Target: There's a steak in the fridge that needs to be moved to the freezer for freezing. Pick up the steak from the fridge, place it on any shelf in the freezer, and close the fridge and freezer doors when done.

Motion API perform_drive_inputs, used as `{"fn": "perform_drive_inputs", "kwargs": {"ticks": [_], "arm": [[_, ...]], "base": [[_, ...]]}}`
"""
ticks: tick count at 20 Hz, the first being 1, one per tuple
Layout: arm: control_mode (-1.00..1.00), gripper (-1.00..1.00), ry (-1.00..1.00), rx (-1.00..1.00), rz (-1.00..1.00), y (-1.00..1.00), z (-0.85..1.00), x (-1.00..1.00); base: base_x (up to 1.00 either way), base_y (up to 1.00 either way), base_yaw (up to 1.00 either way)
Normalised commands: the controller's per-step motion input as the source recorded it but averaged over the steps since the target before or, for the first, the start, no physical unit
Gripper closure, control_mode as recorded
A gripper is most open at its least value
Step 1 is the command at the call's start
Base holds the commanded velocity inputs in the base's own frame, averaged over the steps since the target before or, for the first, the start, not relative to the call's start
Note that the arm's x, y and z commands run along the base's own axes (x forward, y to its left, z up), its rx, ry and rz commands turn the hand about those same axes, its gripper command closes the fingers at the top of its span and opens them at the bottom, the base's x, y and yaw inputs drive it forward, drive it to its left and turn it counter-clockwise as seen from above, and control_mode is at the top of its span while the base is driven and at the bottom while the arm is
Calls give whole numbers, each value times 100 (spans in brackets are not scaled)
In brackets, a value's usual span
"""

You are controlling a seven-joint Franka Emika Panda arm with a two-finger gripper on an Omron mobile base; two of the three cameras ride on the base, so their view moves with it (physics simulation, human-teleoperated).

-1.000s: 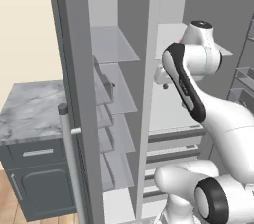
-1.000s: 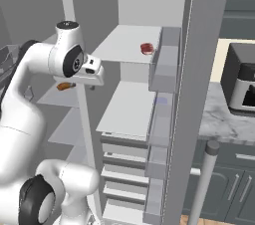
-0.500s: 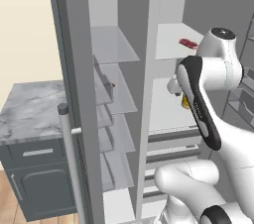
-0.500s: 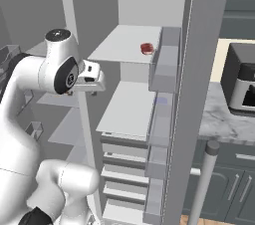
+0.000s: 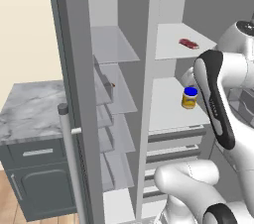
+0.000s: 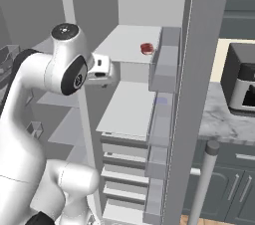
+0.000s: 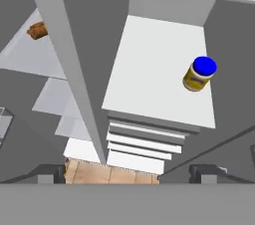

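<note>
A small flat red steak lies on the white upper shelf of the fridge compartment, toward the shelf's right front; from the right base camera it sits near the front right edge of that shelf. On the white shelf below stands a short yellow jar with a blue lid, upright, near the right side and well apart from the steak above.

The white arm's two-finger gripper hangs in front of the fridge, level with the gap between these two shelves and left of the steak. Its dark fingers are spread wide and hold nothing.

To the left, the freezer compartment carries a stack of pale translucent shelves, with a small brown item on one of them. The tall grey freezer door and the grey fridge door both stand open. Beyond the freezer door is a grey marble-topped bench.
</note>
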Motion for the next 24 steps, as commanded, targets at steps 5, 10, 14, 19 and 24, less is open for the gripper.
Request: {"fn": "perform_drive_inputs", "kwargs": {"ticks": [5,10,14,19,24], "arm": [[-100,-100,-17,0,0,-25,39,3],[-100,-100,-15,0,-4,-8,24,20],[-100,-100,0,0,-11,-23,24,28],[-100,-100,-3,0,-7,-34,5,36],[-100,-100,-4,1,0,-45,0,51]], "base": [[0,0,0],[0,0,0],[0,0,0],[0,0,0],[0,0,0]]}}
